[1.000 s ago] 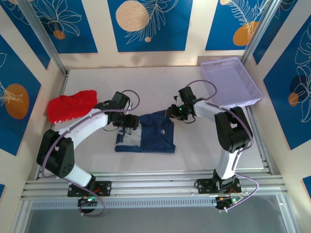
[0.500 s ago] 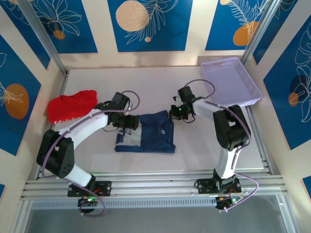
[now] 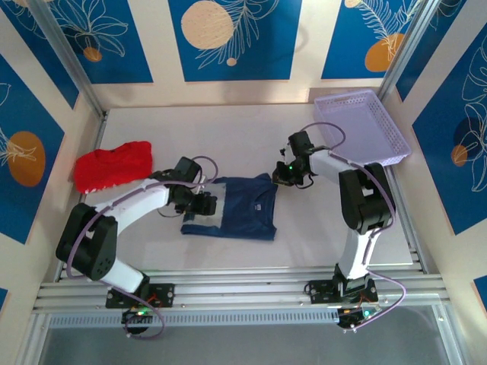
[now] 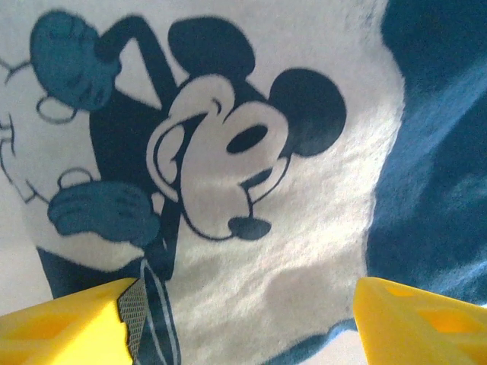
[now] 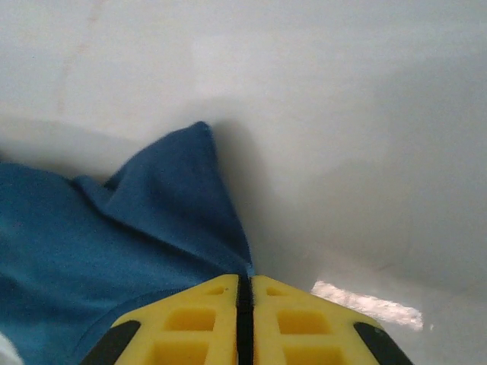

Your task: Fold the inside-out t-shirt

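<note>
- Fingers [image 5: 190, 323] of the right gripper [image 5: 243, 283] are pressed flat together. They are yellow ribbed plastic with only a thin dark seam between them. A fold of the inside-out t-shirt [image 5: 91, 251] runs straight into that seam, so the cloth looks pinched there.
- Just beyond those tips the navy fabric rises into a soft pointed peak, matte and slightly fuzzy, with the smooth pale table [image 5: 365, 152] behind it.
- From above, this gripper sits at the shirt's far right corner, which is drawn out to a point toward it.
- Left gripper [image 4: 243, 289] stands wide apart, its two blocky yellow fingers poised over the cloth, grasping nothing.
- Between them lies a white, nubbly patch printed with a cartoon mouse in navy, with plain blue cloth to its right.
- Overhead, the left gripper is over the shirt's left end. The garment lies as a rough rectangle, flat on the table between the two arms.
- Crumpled red garment [image 3: 112, 163] lies well to the left, and a lilac mesh basket [image 3: 361, 128] sits at the far right corner.
</note>
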{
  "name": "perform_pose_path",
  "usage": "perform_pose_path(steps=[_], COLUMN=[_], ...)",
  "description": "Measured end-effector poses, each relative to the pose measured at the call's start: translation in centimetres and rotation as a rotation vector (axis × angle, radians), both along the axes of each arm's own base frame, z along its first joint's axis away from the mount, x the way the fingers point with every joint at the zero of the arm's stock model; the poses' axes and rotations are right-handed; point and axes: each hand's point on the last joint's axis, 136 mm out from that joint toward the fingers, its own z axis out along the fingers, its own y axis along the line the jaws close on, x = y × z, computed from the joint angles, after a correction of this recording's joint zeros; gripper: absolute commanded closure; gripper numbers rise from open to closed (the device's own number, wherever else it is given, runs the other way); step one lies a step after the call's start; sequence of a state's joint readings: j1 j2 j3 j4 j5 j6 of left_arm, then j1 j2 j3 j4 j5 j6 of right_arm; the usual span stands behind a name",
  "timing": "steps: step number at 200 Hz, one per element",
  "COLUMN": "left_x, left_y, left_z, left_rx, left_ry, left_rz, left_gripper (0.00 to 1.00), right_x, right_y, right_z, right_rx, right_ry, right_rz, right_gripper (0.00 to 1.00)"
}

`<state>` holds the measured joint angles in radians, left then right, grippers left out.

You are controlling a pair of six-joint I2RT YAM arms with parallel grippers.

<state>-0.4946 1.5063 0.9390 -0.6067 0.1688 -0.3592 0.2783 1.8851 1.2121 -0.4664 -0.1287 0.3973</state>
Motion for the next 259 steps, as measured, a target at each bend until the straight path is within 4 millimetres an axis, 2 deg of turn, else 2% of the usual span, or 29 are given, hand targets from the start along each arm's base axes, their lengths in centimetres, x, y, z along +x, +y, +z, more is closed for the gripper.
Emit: perform_pose_path(steps=[16, 34, 49, 62, 81, 97, 110, 127, 140, 152, 180, 199, 229, 243, 259], left_x=[0.0, 0.2, 0.4, 0.9, 2.2, 3.9, 5.8, 7.8, 9.0, 9.5, 8.9, 7.4, 3.5, 1.1, -1.8], left_y=[0.0, 0.0, 0.1, 0.0, -0.2, -0.8, -1.3, -1.7, -1.7, -1.4, -0.6, -0.2, -0.2, -1.4, -4.2], left_z=[0.0, 0.2, 0.4, 0.7, 1.6, 2.0, 1.9, 1.2, 0.1, -1.1, -2.5, -3.2, -3.1, -3.0, -2.6], left_rx=[-0.002, -0.002, 0.003, 0.004, -0.008, -0.027, -0.046, -0.059, -0.054, -0.046, -0.038, -0.040, -0.065, -0.078, -0.101], left_ry=[-0.002, -0.011, -0.027, -0.044, -0.080, -0.100, -0.109, -0.099, -0.080, -0.060, -0.020, 0.001, 0.011, 0.024, 0.029], left_rz=[-0.001, -0.002, 0.002, 0.007, 0.018, 0.028, 0.040, 0.054, 0.064, 0.069, 0.069, 0.066, 0.070, 0.047, -0.022], left_gripper=[0.27, 0.27, 0.27, 0.27, 0.27, 0.27, 0.27, 0.27, 0.27, 0.27, 0.28, 0.28, 0.28, 0.27, 0.27], right_x=[-0.4, -0.7, -0.7, -1.1, -2.6, -5.3, -7.7, -10.9, -12.3, -12.5, -11.2, -9.2, -2.6, 0.8, 4.8], right_y=[-0.7, -1.2, -1.5, -1.4, -0.2, 2.3, 4.3, 6.2, 6.2, 5.9, 4.8, 4.6, 4.4, 4.8, 6.1], right_z=[-0.7, -0.6, 0.1, 1.6, 4.0, 5.2, 4.8, 3.1, 1.9, 1.0, -0.9, -1.6, -1.2, -0.9, -0.1], right_rx=[-0.031, -0.059, -0.070, -0.064, -0.019, 0.048, 0.088, 0.114, 0.110, 0.100, 0.077, 0.071, 0.068, 0.063, 0.069], right_ry=[0.032, 0.045, 0.031, 0.002, -0.054, -0.062, -0.032, 0.043, 0.094, 0.125, 0.165, 0.183, 0.117, 0.078, 0.018], right_rz=[-0.008, -0.006, -0.007, -0.003, 0.019, 0.063, 0.101, 0.142, 0.138, 0.118, 0.067, 0.045, 0.011, 0.013, 0.038], right_gripper=[0.76, 0.71, 0.68, 0.68, 0.68, 0.70, 0.71, 0.73, 0.73, 0.74, 0.75, 0.78, 0.77, 0.76, 0.75])
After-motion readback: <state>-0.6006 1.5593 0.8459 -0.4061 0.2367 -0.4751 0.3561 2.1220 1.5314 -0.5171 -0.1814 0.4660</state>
